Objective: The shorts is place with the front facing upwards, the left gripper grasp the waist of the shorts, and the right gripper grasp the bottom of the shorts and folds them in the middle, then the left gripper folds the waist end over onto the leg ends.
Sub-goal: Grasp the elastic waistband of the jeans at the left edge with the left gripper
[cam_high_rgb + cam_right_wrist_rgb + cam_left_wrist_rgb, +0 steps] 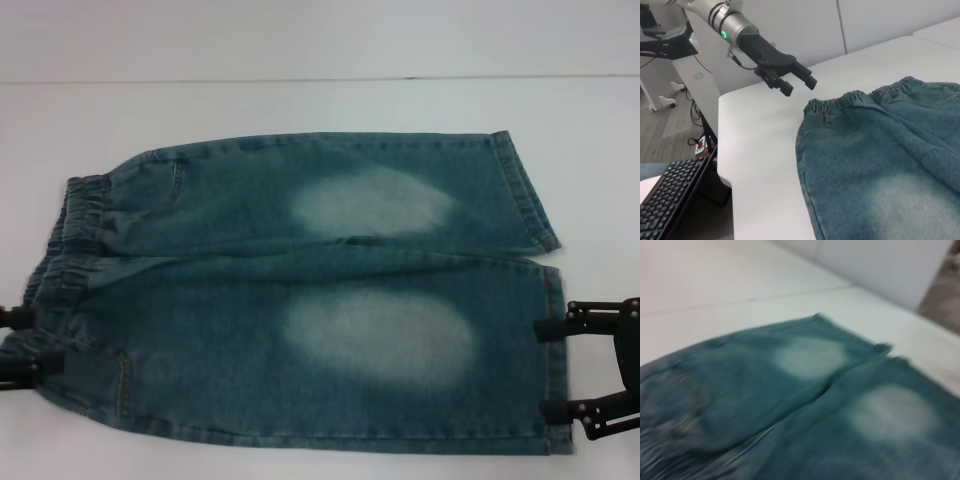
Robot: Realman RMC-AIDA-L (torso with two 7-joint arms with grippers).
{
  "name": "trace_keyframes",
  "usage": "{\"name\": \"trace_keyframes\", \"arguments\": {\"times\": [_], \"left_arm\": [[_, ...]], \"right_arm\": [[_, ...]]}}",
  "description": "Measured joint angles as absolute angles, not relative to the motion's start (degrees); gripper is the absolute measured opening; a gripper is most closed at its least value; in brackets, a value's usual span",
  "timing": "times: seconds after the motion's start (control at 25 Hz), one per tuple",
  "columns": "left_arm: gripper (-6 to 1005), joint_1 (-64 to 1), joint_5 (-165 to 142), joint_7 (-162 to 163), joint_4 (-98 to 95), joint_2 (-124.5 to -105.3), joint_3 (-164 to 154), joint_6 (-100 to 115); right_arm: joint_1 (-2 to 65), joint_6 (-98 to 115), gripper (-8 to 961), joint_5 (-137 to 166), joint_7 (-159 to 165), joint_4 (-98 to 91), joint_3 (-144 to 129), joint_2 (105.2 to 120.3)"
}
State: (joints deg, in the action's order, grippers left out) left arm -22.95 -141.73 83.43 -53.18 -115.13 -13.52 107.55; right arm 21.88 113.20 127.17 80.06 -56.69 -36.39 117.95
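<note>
Blue denim shorts (300,300) lie flat and front up on the white table (300,100), with the elastic waist (70,230) at the left and the leg ends (545,300) at the right. My left gripper (22,343) is open at the near corner of the waist. In the right wrist view that left gripper (799,82) hovers just off the waistband (850,98) with nothing in it. My right gripper (548,368) is open, its two fingers level with the hem of the near leg. The left wrist view shows the shorts, the white table and a white wall panel beyond.
The table's left edge (740,165) runs close behind the waist, and a black keyboard (670,195) sits lower down beyond the near edge. A seam in the table (300,80) crosses the far side. A white wall panel (880,265) stands past the leg ends.
</note>
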Motion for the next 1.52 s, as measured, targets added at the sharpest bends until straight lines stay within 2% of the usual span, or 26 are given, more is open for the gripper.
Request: {"name": "trace_keyframes", "arguments": {"times": [0.6, 1.12, 1.52], "left_arm": [[842, -23.25, -148.45, 86.15, -54.07, -115.43, -14.89, 95.28], [841, -23.35, -148.24, 86.93, -53.94, -116.01, -18.19, 95.19], [580, -23.42, -148.52, 86.91, -53.87, -116.07, -19.80, 94.23]], "right_arm": [[22.90, 112.31, 945, 127.17, 81.04, -56.69, -36.38, 118.37], [23.39, 112.31, 945, 127.06, 82.23, -56.69, -36.38, 118.56], [23.55, 112.23, 944, 126.87, 82.99, -57.09, -36.28, 118.69]]}}
